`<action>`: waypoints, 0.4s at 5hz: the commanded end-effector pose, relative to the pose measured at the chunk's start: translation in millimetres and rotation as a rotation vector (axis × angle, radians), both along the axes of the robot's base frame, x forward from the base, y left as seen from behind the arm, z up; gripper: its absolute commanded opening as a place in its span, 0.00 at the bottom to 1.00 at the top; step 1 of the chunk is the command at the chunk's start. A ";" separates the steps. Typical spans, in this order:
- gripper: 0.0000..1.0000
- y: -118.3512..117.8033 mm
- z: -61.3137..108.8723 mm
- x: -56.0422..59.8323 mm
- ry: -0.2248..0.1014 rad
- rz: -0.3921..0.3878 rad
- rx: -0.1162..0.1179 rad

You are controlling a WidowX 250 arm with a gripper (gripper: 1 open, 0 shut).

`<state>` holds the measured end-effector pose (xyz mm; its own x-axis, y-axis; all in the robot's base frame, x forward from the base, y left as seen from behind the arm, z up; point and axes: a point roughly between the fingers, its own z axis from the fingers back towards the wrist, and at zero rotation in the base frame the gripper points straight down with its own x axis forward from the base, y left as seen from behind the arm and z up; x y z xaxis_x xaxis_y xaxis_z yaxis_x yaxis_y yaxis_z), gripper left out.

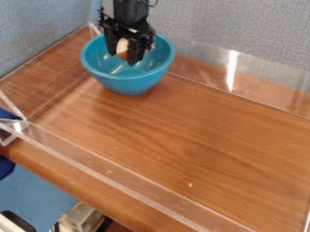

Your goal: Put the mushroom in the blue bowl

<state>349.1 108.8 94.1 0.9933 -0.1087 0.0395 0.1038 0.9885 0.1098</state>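
The blue bowl stands at the back left of the wooden table. My black gripper hangs straight down over the bowl's opening, shut on the mushroom, whose orange-brown cap and pale stem show between the fingers. The mushroom is held just above the bowl's inside, near its back rim.
A low clear plastic wall runs around the wooden table. A grey-blue backdrop rises behind the bowl. The table's front edge drops off at the lower left.
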 end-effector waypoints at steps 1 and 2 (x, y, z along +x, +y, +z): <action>0.00 9.7 13.1 9.1 -0.052 0.005 0.019; 0.00 11.9 6.8 12.0 -0.041 -0.001 0.018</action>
